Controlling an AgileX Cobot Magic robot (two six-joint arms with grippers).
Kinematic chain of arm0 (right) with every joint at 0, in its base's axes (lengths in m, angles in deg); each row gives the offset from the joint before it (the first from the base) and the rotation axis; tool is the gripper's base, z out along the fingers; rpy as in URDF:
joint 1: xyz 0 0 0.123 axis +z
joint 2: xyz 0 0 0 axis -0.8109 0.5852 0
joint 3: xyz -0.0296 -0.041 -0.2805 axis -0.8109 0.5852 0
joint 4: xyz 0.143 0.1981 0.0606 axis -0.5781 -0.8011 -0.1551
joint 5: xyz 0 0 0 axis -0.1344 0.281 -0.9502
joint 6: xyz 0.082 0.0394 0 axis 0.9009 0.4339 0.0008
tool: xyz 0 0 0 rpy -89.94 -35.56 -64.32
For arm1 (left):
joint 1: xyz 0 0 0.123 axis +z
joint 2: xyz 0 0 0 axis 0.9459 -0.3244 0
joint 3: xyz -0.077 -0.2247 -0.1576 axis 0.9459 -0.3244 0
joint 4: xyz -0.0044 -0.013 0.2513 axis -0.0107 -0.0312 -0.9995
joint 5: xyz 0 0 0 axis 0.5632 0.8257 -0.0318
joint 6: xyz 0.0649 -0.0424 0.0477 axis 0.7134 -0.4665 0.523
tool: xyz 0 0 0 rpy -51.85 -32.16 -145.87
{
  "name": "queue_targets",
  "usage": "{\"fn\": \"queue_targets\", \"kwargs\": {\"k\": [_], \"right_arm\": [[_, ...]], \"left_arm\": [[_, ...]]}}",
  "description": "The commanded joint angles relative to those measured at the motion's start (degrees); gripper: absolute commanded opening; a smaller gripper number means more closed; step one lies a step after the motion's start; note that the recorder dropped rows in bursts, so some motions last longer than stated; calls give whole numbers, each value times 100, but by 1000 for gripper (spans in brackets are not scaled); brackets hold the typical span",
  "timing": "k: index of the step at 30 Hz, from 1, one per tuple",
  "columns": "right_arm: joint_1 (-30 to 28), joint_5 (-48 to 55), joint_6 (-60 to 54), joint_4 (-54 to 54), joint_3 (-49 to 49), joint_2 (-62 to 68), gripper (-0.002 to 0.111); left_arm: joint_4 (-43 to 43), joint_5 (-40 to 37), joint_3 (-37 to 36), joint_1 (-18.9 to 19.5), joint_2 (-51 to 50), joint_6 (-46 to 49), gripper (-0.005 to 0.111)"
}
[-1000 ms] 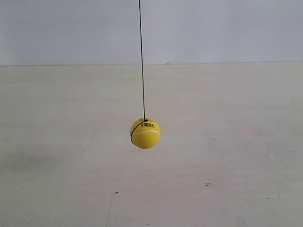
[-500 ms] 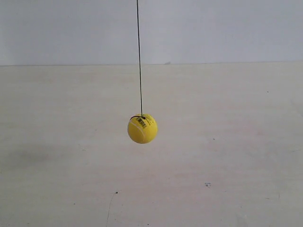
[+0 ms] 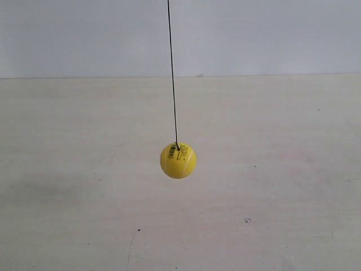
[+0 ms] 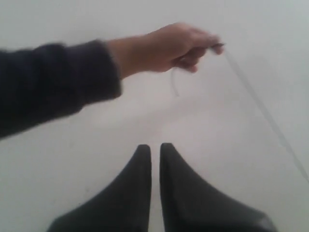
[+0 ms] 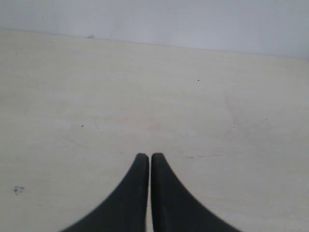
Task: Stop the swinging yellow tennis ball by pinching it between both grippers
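Note:
The yellow tennis ball (image 3: 178, 161) hangs from a thin dark string (image 3: 172, 73) above the pale table in the exterior view, with a dark print mark near its top. Neither arm shows in that view. In the left wrist view my left gripper (image 4: 155, 147) is shut with nothing between its black pointed jaws; the string (image 4: 263, 111) runs slanted past it. My right gripper (image 5: 150, 156) is shut and empty over the bare table. The ball is out of view in both wrist views.
A person's hand (image 4: 169, 47) in a dark sleeve (image 4: 48, 89) holds the string's upper end in the left wrist view. The pale wooden table (image 3: 282, 169) meets a white wall (image 3: 271, 34) behind.
The ball swung slightly left and up half a second ago, and has now swung right and lower. Its print mark has turned.

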Motion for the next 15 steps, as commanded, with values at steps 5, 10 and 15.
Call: {"fn": "queue_targets", "kwargs": {"k": [5,10,15], "right_arm": [[-4,-28,-37,1,-6,-25,0],[-4,-28,-37,1,-6,-25,0],[-4,-28,-37,1,-6,-25,0]], "left_arm": [[5354,-1630,-1245,218,27,4859,5],[5354,-1358,-1823,413,27,4475,5],[5299,-2221,-1823,517,27,4475,5]]}}
